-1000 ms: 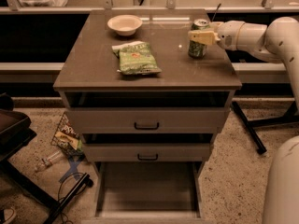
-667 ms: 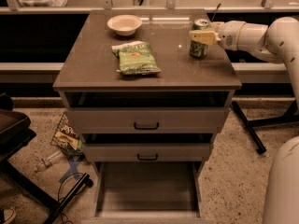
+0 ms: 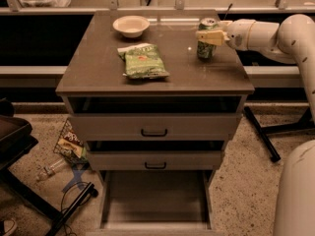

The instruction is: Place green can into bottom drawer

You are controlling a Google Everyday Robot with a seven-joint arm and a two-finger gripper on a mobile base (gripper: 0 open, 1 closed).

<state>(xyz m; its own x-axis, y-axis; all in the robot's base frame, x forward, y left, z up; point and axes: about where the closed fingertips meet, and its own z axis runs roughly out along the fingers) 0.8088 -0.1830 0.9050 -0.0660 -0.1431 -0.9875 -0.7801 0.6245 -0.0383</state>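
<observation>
Grey cabinet with three drawers, seen from in front and above. The white robot arm reaches in over the cabinet's right edge.

The bottom drawer is pulled out furthest at the cabinet's foot, its plain floor bare. The two drawers above it, each with a black handle, stand only slightly open.

On the cabinet top:
- a green chip bag lies near the centre;
- a pale bowl sits towards the back;
- the green can stands upright near the back right corner.

The gripper is level with the can's upper half and clamped on it. Its near finger lies across the can's front; the far one is hidden behind.

Compared with a second ago, almost nothing has shifted: arm, gripper and can have only just started to move. This suggests the grasp is just settled and the lift has just begun. The carry down to the open drawer remains.
</observation>
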